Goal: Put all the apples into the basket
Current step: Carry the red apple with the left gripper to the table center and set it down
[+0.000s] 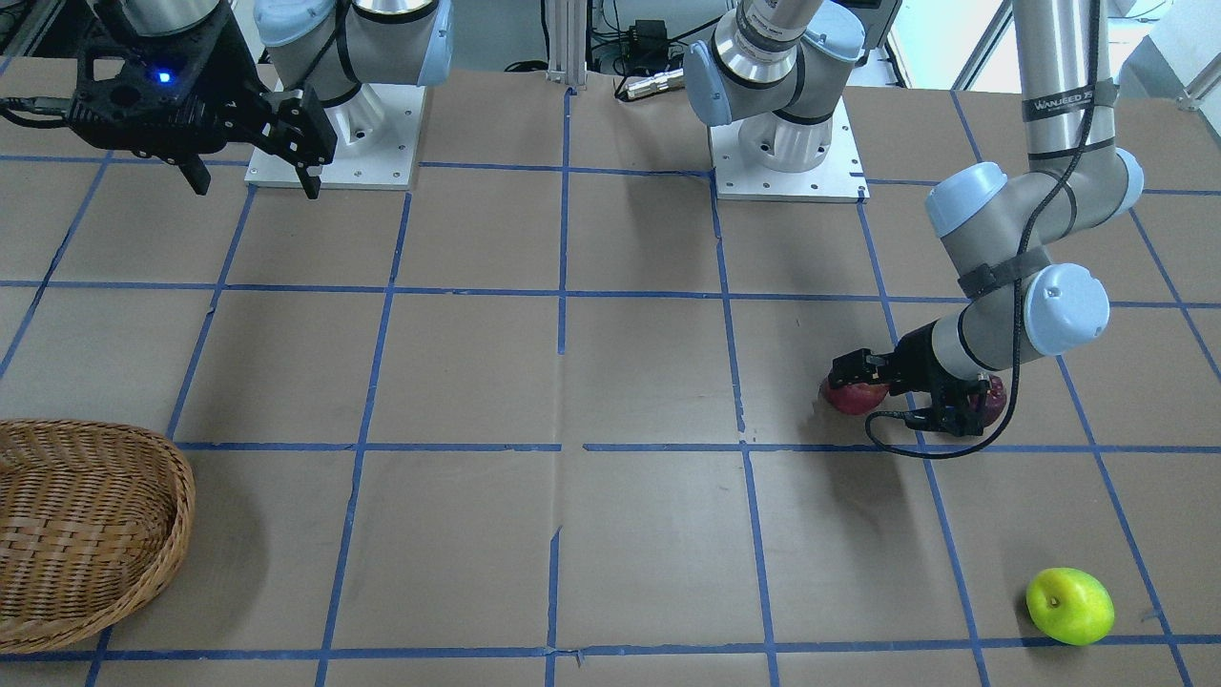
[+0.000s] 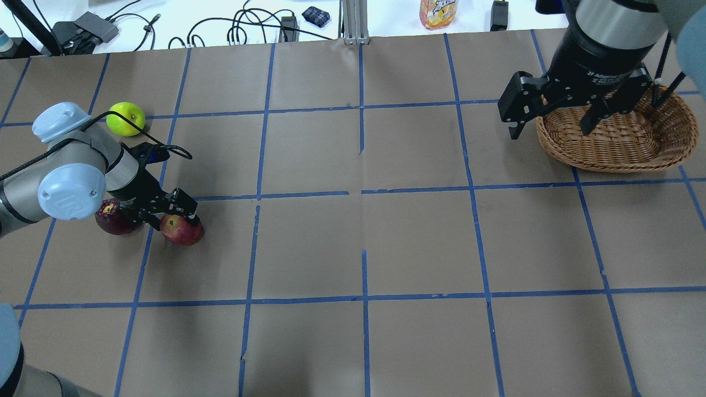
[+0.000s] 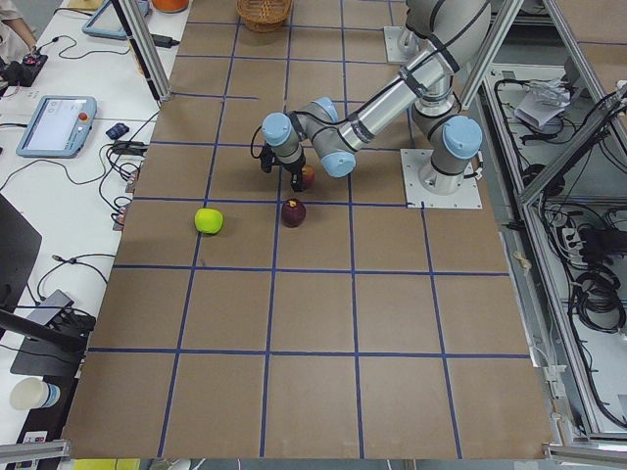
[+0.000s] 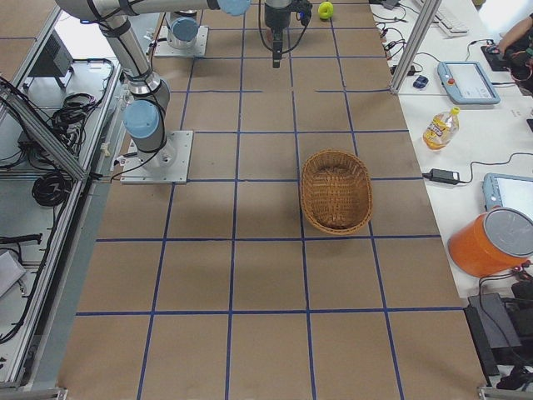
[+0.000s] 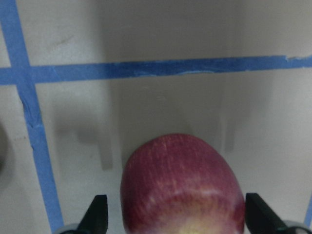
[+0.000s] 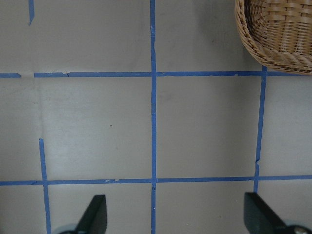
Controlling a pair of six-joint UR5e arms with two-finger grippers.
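The red apple (image 2: 183,231) lies on the table at the left, and it fills the lower middle of the left wrist view (image 5: 183,187). My left gripper (image 2: 181,216) is down at table level, open, with one finger (image 5: 97,214) on each side of the apple and a gap to it. The dark maroon apple (image 2: 113,218) lies just behind the left wrist. The lime green apple (image 2: 126,118) lies farther away at the far left. The wicker basket (image 2: 612,161) stands at the far right and is empty. My right gripper (image 2: 551,128) hangs open and empty high above the table, away from the basket.
The table is brown paper with a grid of blue tape. A juice bottle (image 2: 438,12), cables and tablets lie beyond the far edge. The two arm bases (image 1: 787,143) stand at the robot's side of the table.
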